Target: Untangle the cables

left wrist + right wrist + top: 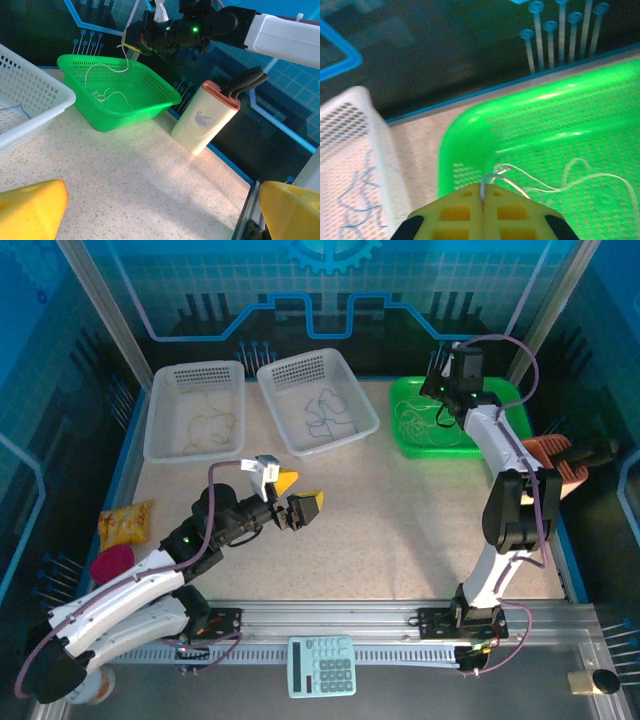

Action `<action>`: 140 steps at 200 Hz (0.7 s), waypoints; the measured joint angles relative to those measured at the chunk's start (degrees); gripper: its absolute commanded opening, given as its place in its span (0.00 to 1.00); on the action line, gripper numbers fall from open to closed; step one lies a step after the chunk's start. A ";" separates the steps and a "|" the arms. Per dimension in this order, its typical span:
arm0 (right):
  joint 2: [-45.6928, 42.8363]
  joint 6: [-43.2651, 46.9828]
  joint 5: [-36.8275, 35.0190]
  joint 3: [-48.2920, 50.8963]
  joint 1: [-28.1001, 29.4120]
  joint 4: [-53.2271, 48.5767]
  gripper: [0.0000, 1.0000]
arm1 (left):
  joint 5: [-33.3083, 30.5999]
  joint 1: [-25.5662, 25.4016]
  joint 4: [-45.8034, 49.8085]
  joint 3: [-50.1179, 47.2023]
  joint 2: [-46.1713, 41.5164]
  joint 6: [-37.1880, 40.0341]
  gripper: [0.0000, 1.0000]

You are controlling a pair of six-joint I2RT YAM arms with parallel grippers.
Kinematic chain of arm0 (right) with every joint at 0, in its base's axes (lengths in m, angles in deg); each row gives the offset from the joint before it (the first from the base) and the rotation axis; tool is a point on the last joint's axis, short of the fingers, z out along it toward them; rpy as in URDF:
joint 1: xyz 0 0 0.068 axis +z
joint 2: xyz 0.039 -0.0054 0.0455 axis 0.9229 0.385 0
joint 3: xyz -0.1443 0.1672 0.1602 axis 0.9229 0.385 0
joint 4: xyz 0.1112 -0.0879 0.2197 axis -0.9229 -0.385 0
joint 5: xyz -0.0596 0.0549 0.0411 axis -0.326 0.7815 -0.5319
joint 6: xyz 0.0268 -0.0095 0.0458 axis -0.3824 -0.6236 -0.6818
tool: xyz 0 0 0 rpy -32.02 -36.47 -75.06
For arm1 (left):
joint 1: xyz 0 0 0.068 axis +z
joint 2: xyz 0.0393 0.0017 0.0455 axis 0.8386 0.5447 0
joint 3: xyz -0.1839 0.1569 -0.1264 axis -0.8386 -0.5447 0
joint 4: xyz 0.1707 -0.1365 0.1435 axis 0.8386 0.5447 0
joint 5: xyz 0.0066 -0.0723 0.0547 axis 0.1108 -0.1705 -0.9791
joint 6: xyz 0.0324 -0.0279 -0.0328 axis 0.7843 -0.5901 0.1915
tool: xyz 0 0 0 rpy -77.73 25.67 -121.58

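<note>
A whitish cable (492, 176) rises out of the green basket (470, 125), and my right gripper (482, 192) is shut on its looped end. From above, the right gripper (440, 405) hangs over the green basket (405, 445), where more whitish cable (425, 430) lies. A tan-yellow cable (205, 425) lies in the left white basket (160, 445). A blue-grey cable (322, 415) lies in the middle white basket (350, 435). My left gripper (298, 493) hovers open over the table's middle, nothing between its yellow fingers (30, 210). The left wrist view shows the lifted cable (107, 80).
A cream holder (205, 122) with dark tools stands right of the green basket, near the table's right edge (560, 465). A yellow snack packet (127, 523) and a pink object (112, 562) lie at the left. A calculator (322, 665) rests on the front rail.
</note>
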 measured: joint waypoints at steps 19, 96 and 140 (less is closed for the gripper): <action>1.66 -1.11 -5.42 -2.75 0.00 -3.61 0.00 | -0.13 0.00 0.02 0.00 0.00 0.00 0.99; 4.39 -1.77 -14.05 -4.35 -0.24 -9.44 0.93 | -0.94 0.00 5.86 4.20 0.00 -0.11 0.99; 2.91 -0.55 -7.72 -4.33 -0.22 -8.55 0.95 | -1.05 0.00 7.32 5.25 -0.13 -0.24 0.99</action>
